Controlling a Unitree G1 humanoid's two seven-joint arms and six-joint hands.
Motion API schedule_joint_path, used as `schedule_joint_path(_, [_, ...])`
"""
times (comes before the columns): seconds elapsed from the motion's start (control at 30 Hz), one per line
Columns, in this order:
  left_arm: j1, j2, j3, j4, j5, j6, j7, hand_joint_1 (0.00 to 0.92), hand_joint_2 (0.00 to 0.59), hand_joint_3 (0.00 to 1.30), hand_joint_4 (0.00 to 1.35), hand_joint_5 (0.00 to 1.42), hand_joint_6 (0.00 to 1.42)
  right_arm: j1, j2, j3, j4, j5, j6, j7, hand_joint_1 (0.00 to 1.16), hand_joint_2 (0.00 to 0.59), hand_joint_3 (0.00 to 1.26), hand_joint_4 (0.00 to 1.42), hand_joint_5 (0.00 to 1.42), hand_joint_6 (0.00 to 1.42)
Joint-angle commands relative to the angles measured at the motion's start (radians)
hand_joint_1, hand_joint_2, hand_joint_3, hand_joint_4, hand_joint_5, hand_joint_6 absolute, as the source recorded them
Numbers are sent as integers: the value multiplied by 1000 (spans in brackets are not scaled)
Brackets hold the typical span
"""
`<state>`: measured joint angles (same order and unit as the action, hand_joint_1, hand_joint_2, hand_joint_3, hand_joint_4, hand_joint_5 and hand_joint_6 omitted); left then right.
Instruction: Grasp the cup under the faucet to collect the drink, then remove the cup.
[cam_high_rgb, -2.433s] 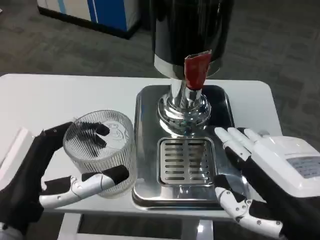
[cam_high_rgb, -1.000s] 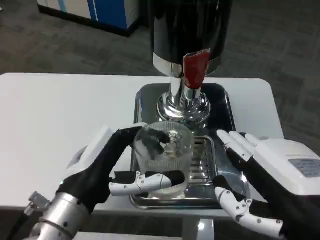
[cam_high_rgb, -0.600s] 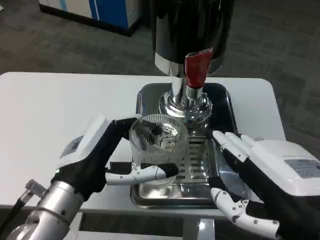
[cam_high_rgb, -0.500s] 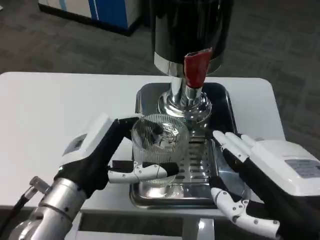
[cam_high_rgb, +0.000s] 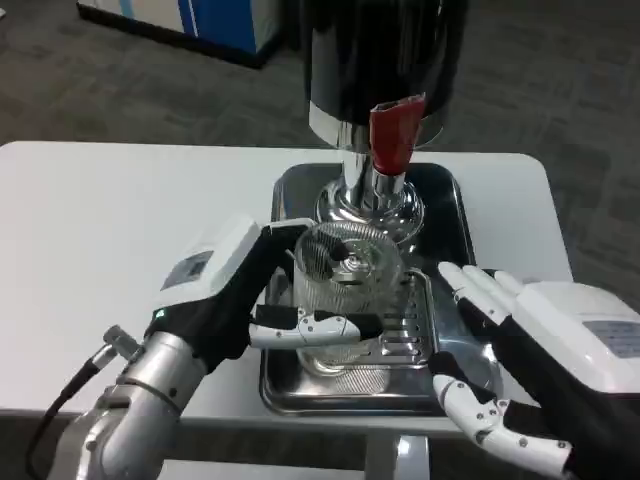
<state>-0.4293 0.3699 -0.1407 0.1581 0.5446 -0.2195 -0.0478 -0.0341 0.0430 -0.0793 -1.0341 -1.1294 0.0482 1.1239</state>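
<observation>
A clear ribbed glass cup (cam_high_rgb: 347, 290) stands upright over the slotted grate (cam_high_rgb: 405, 325) of the steel drip tray (cam_high_rgb: 445, 210). My left hand (cam_high_rgb: 225, 295) grips it, thumb across its near side. The cup sits just in front of the chrome faucet column (cam_high_rgb: 368, 205), below the red tap lever (cam_high_rgb: 392, 138) of the black dispenser (cam_high_rgb: 380, 60). My right hand (cam_high_rgb: 540, 375) hovers at the tray's right front corner, fingers spread, holding nothing.
The white table (cam_high_rgb: 120, 230) stretches to the left of the tray. Its front edge runs just below the tray. Grey carpet lies beyond, with a blue and white cabinet (cam_high_rgb: 190, 25) at the far left.
My left hand has carried the cup from the table left of the tray rightward and onto the grate, closer to the faucet. The right hand has barely moved.
</observation>
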Motion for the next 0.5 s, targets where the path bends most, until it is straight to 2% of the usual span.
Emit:
schedule_joint_path(0.03, [-38,-12,-21,25,30,42,21,420,186,640,625,613,216,13,10,-16,-13,15,-16,7,139,546,0,0,0,0])
schedule_joint_path(0.23, [-40,-14,-41,12,49,90,14,404,182,638,617,608,203,17,12,-30,-13,26,-18,9,136,545,0,0,0,0])
schedule_joint_path(0.5, [-32,-4,-54,5,48,111,-4,374,172,629,581,577,198,15,19,-39,-13,34,-17,11,134,544,0,0,0,0])
